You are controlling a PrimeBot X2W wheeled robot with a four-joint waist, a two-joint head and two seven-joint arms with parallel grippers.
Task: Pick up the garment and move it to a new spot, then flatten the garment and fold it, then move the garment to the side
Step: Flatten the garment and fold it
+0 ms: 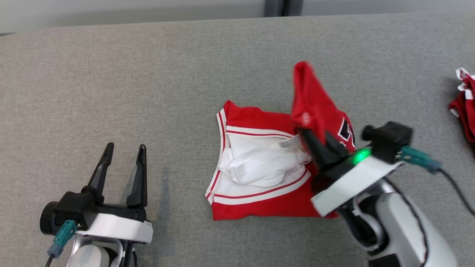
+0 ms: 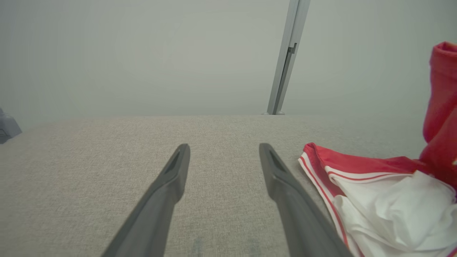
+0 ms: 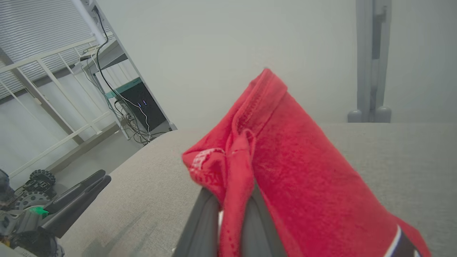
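Right jaws clamp garment (image 1: 256, 120); left parted

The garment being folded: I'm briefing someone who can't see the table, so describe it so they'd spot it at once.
On the grey cloth surface, look right of centre for the red garment with white, red-striped trim and white lining showing. Unlike the other red garment at the far right edge, one corner is lifted, pinched by the fingers of the right gripper.

Bright, even, diffuse light with no glare. The left gripper (image 1: 125, 145) throws only a faint, soft shadow on the grey table (image 1: 111, 92). The raised red garment (image 1: 311, 96) is slightly motion-blurred. The table's far edge bows gently in the left wrist view.
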